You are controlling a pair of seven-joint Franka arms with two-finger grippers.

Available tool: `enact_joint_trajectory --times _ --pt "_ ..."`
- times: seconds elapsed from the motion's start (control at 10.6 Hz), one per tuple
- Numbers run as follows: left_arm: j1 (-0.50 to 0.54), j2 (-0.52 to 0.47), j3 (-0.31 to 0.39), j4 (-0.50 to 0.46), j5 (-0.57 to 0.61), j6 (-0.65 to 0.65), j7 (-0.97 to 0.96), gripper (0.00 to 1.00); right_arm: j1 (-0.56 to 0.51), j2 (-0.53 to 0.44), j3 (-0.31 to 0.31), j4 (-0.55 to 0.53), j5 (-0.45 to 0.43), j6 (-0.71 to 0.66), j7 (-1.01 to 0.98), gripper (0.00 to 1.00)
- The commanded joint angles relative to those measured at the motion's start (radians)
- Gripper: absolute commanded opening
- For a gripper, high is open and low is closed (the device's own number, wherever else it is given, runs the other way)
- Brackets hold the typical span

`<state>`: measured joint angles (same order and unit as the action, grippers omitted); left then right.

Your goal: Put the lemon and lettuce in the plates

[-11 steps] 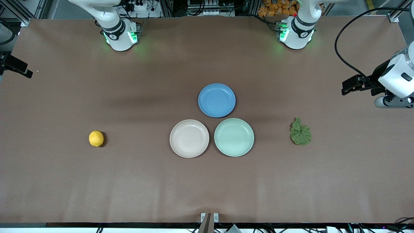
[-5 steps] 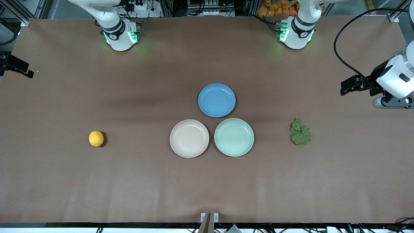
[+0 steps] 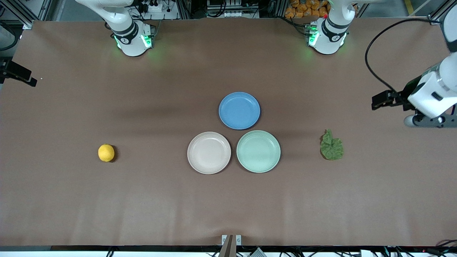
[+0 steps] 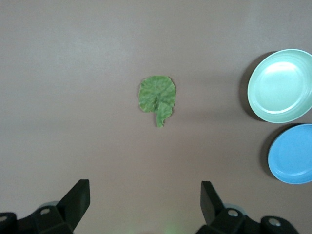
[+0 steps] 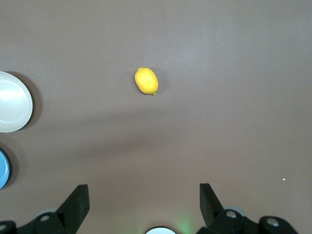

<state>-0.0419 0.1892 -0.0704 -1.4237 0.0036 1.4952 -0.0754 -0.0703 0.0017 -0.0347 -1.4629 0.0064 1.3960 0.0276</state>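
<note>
The yellow lemon (image 3: 106, 152) lies on the table toward the right arm's end; it also shows in the right wrist view (image 5: 146, 81). The dark green lettuce (image 3: 331, 146) lies flat toward the left arm's end and shows in the left wrist view (image 4: 157, 96). The cream plate (image 3: 209, 152) and the mint plate (image 3: 258, 151) sit side by side in the middle, both bare. My left gripper (image 4: 145, 195) is open and empty, high over bare table at the left arm's end. My right gripper (image 5: 144, 195) is open and empty, high over bare table at the right arm's end.
A blue plate (image 3: 239, 110) sits just farther from the front camera than the two other plates, touching neither. A black cable (image 3: 373, 53) loops over the table at the left arm's end. The brown tabletop (image 3: 142, 200) is flat.
The left arm's hand has shifted a little toward the middle of the table. The lemon, the lettuce and the plates have not moved.
</note>
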Motion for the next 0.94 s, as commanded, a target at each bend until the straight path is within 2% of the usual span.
enact_joint_trajectory --times 0.0,0.28,0.56,0.85 --pt "-0.001 0.074 0.0 0.0 -0.002 0.086 -0.006 1.0 -0.008 -0.003 0.004 -0.004 0.014 -0.002 0.038 1.0" --pt "0.0 0.159 0.0 -0.009 0.015 0.192 -0.006 1.0 -0.011 -0.003 0.004 -0.005 0.014 -0.002 0.037 1.0" --pt "-0.001 0.17 0.0 -0.137 0.013 0.368 -0.032 1.0 -0.011 0.0 0.004 -0.01 0.015 -0.002 0.025 1.0" --pt "-0.004 0.257 -0.002 -0.176 0.013 0.474 -0.064 1.0 -0.011 0.004 0.004 -0.01 0.015 0.008 0.025 1.0"
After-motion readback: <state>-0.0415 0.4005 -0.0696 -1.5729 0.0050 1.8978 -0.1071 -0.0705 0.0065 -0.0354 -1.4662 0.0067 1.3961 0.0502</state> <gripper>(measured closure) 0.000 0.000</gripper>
